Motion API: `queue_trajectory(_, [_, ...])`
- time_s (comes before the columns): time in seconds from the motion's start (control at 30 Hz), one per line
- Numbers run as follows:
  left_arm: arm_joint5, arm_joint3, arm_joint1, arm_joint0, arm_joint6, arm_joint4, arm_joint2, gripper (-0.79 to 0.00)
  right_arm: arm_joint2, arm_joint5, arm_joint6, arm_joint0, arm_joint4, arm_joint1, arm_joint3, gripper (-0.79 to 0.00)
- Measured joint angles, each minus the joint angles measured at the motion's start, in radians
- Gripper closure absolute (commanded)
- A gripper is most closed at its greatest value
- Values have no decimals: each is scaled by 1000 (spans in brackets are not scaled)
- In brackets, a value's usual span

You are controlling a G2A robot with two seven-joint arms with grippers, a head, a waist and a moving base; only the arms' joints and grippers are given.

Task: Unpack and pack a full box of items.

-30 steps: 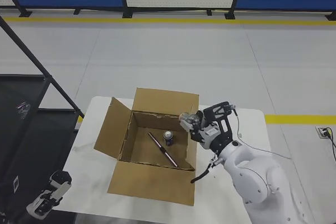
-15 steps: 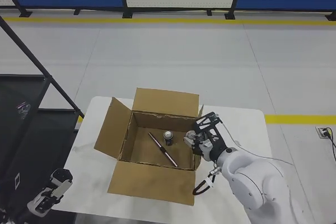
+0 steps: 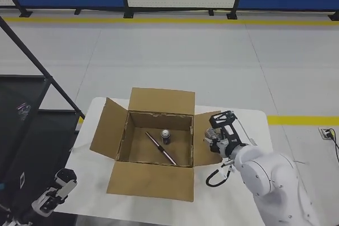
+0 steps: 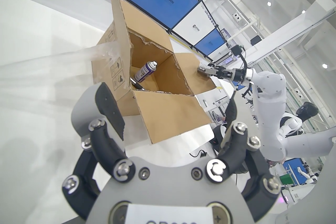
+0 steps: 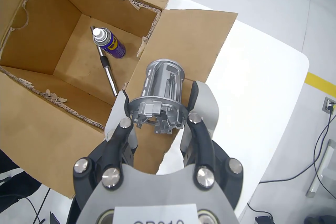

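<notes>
The open cardboard box stands on the white table with all flaps spread. Inside stand a blue spray can and a metal rod lying on the box floor. My right gripper is shut on a silver cylindrical metal part, held just above the box's right flap. My left gripper hangs open with nothing in it, low beside the table's front left corner, facing the box.
A black metal frame stands left of the table. A black cable loops from the right arm onto the table. Bare tabletop lies right of the box.
The right gripper has carried the metal part from over the box's right wall outward and down to the right flap, which has folded out flat. The box shifted slightly left.
</notes>
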Motion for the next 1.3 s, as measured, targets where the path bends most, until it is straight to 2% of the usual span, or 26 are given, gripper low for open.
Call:
queue_trajectory(0.23, [-2, -5, -2, 12, 11, 6, -2, -785, 42, 24, -71, -9, 54, 0, -12, 0])
queue_trajectory(0.4, [1, -12, -3, 16, 18, 14, -1, -785, 89, 30, -172, -43, 139, 0, -49, 0])
queue_trajectory(0.53, [5, -16, -3, 16, 21, 21, 3, -785, 111, -4, -253, -74, 232, -1, -88, 0])
queue_trajectory(0.67, [8, -19, -4, 14, 24, 28, 9, -785, 83, -58, -308, -93, 302, -2, -121, 0])
queue_trajectory(0.77, [9, -21, -4, 13, 26, 31, 13, -785, 16, -102, -246, -67, 299, -3, -100, 0])
queue_trajectory(0.97, [-4, -16, -5, 21, 33, 26, 13, -785, -204, -35, -155, 114, 220, -34, 106, 0])
queue_trajectory(1.3, [-31, 3, -9, 47, 50, 5, -2, -785, -481, 71, -56, 469, 297, -138, 646, 0])
